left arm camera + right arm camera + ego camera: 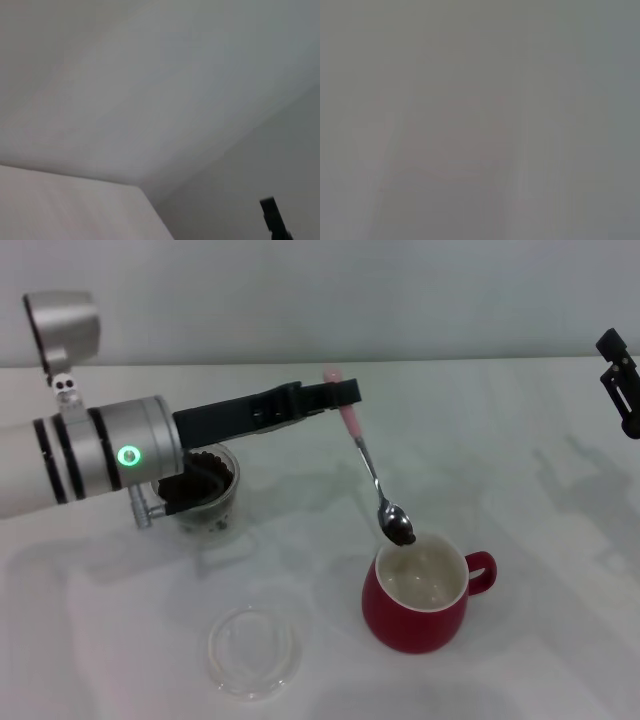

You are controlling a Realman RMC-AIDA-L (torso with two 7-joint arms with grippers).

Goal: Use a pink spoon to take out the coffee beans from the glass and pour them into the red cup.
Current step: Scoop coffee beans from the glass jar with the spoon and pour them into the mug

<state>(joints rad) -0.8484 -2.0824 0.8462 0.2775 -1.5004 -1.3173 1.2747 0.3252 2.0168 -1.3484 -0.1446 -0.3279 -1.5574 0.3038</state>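
In the head view my left gripper (338,393) is shut on the pink handle of the pink spoon (368,462). The spoon hangs tilted, bowl down, with coffee beans (401,531) in the bowl, just above the far-left rim of the red cup (420,608). The cup stands upright with its handle to the right and a white inside. The glass (205,495) with a heap of coffee beans (200,481) stands at the left, partly hidden by my left arm. My right gripper (620,380) is parked at the far right edge.
A flat shallow clear glass dish (254,651) lies on the white table (520,480) in front of the glass. The left wrist view shows only wall, table and a dark piece (272,220) of the other arm. The right wrist view shows nothing distinct.
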